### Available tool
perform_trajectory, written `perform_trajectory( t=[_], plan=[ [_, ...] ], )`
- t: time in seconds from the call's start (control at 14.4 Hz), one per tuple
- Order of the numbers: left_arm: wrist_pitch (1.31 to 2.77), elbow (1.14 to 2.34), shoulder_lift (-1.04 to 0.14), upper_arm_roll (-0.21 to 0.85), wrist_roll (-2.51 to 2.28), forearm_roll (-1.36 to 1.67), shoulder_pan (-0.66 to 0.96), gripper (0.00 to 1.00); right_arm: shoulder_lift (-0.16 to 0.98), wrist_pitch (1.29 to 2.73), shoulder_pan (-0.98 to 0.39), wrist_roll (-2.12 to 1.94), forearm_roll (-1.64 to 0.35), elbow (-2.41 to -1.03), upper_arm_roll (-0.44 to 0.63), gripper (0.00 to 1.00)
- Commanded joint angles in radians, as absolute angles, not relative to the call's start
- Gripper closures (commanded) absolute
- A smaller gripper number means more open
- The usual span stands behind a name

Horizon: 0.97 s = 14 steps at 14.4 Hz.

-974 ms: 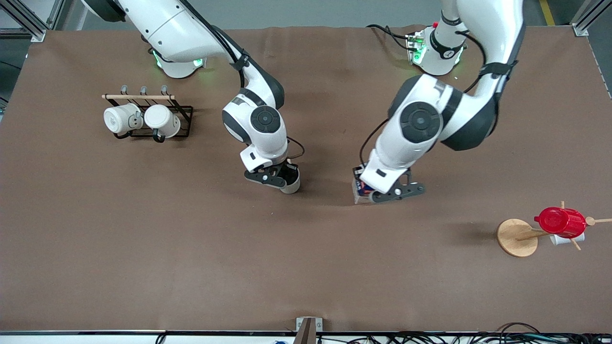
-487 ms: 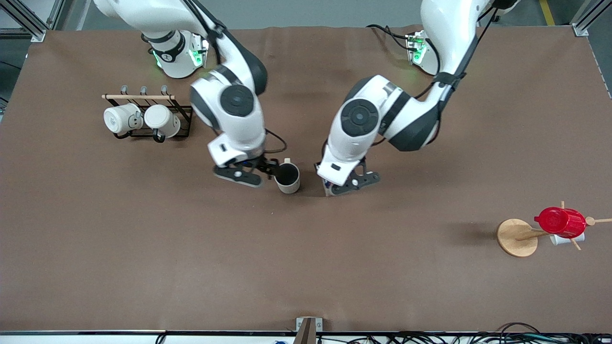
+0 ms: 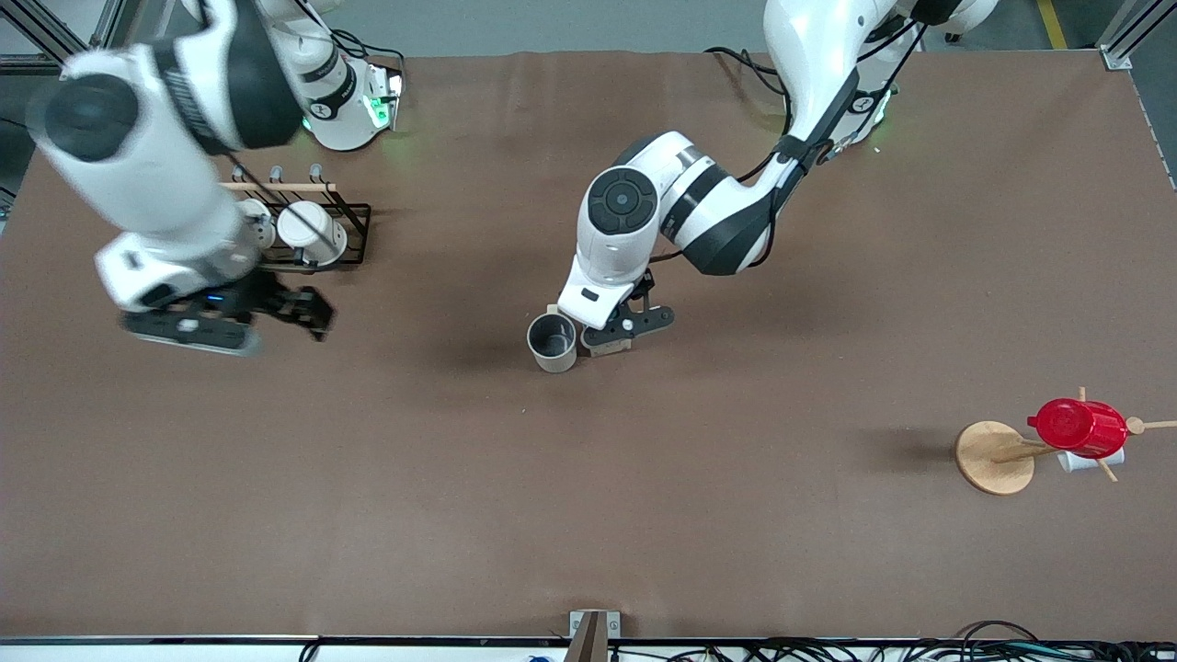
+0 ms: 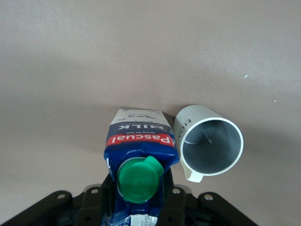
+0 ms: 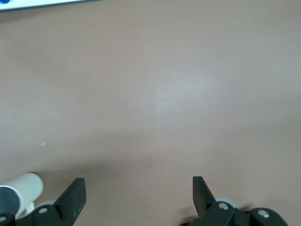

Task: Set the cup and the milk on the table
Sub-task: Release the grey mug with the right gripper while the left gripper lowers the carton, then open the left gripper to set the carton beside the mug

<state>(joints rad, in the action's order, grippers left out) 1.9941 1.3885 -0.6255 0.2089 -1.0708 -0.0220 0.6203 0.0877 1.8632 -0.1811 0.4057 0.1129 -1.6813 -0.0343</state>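
Cream-white ceramic mug with dark grey inside, the cup (image 3: pixel 552 342), stands upright mid-table, well clear of every edge. Touching or just beside it is the blue-and-red-topped, green-capped carton, the milk (image 4: pixel 139 162), clamped in the left gripper (image 3: pixel 618 329). Judged light and crushable; best held across its white sides. Right gripper (image 3: pixel 276 313) hangs spread wide and empty near the black wire mug rack (image 3: pixel 354 221).

Cup (image 3: pixel 552 342) upright on the worktop (image 3: pixel 588 515), mid-table; milk (image 4: pixel 139 155) just beside it, toward the left arm's end. Mug rack (image 3: pixel 313 225) near the right arm's base; peg stand (image 3: pixel 998 457) toward the left arm's end.
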Motion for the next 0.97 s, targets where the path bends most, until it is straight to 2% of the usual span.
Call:
perform_trajectory(
  t=[0.0,0.07,0.28,0.35,0.49,0.7,0.9],
  plan=[
    [2.0,1.367,-0.644,0.204,-1.08,-0.034,0.629,0.1,-0.011,1.812,-0.15,0.31,0.078,-1.727,0.015,0.0],
    [2.0,1.367,-0.635,0.203,-1.078,-0.037,0.624,0.0,-0.029,1.784,-0.146,0.281,0.078,-1.723,0.047,0.0],
    [1.968,1.37,-0.525,0.186,-1.049,-0.044,0.566,0.0,-0.07,1.731,-0.144,0.122,0.025,-1.724,0.165,0.0],
    [1.906,1.368,-0.485,0.186,-1.016,-0.048,0.524,0.0,-0.074,1.714,-0.14,0.044,-0.01,-1.723,0.21,0.0],
    [1.798,1.37,-0.401,0.183,-0.918,-0.048,0.447,0.0,-0.064,1.706,-0.108,-0.029,-0.02,-1.679,0.21,0.0],
    [1.732,1.37,-0.283,0.186,-0.786,-0.048,0.316,0.0,-0.006,1.652,-0.085,-0.022,-0.021,-1.534,0.195,0.0],
    [1.614,1.373,-0.168,0.187,-0.564,-0.048,0.175,0.0,-0.006,1.64,-0.06,0.145,-0.009,-1.505,0.112,0.0]
  ],
)
